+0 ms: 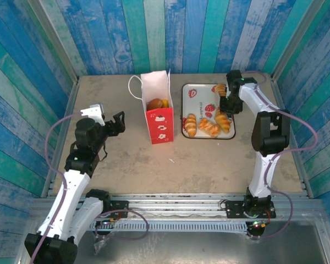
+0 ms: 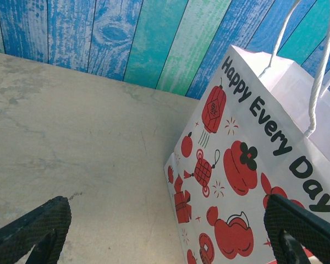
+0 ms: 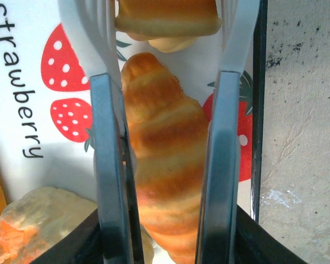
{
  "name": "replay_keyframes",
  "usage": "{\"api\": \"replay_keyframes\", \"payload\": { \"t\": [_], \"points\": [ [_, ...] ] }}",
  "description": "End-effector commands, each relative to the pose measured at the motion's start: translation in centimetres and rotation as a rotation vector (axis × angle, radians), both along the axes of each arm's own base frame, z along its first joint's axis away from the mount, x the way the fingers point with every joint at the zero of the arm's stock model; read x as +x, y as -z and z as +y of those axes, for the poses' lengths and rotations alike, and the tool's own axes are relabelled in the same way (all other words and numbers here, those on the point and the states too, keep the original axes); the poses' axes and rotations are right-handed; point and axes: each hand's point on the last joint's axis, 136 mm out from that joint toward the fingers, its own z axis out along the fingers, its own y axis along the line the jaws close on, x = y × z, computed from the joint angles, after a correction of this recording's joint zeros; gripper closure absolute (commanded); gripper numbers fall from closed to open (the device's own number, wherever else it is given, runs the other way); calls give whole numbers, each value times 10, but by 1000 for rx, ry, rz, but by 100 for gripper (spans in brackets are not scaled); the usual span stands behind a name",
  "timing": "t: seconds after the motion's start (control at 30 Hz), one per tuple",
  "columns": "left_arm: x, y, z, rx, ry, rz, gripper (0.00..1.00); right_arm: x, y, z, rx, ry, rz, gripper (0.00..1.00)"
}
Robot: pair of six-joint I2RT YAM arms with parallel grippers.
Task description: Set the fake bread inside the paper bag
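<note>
The paper bag (image 1: 158, 113) stands upright at mid-table, white above and red below, with fake bread (image 1: 157, 103) showing in its open mouth. More fake bread lies on the strawberry tray (image 1: 201, 89) to its right, among it a croissant (image 3: 165, 154). My right gripper (image 1: 226, 104) is down over the tray, and its fingers (image 3: 107, 165) squeeze a pair of tongs above this croissant. My left gripper (image 1: 116, 124) hangs open to the left of the bag, with nothing between its fingers. In the left wrist view the bag (image 2: 247, 165) is close ahead of the left gripper (image 2: 168, 231).
Two more pastries (image 1: 191, 124) (image 1: 210, 127) lie at the tray's near edge. Another roll (image 3: 165, 19) sits just beyond the croissant and a pale one (image 3: 38, 220) lies to its left. Blue plank walls enclose the table on three sides.
</note>
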Motion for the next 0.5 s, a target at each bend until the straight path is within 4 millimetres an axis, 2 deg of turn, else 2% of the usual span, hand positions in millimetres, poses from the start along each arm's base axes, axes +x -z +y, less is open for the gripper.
{"api": "replay_keyframes", "payload": {
  "t": [0.0,0.17,0.3,0.47],
  "points": [
    [-3,-17,3,-5,-13,-39,6,4,-17,-1,2,-11,-53,64],
    [-10,-32,6,-7,-21,-56,6,6,-44,0,9,-16,-132,77],
    [-15,-51,9,-2,-31,-72,6,2,-73,1,19,-18,-210,80],
    [-18,-76,5,-7,-7,-41,2,-13,-119,6,52,-22,-320,82]
  ]
}}
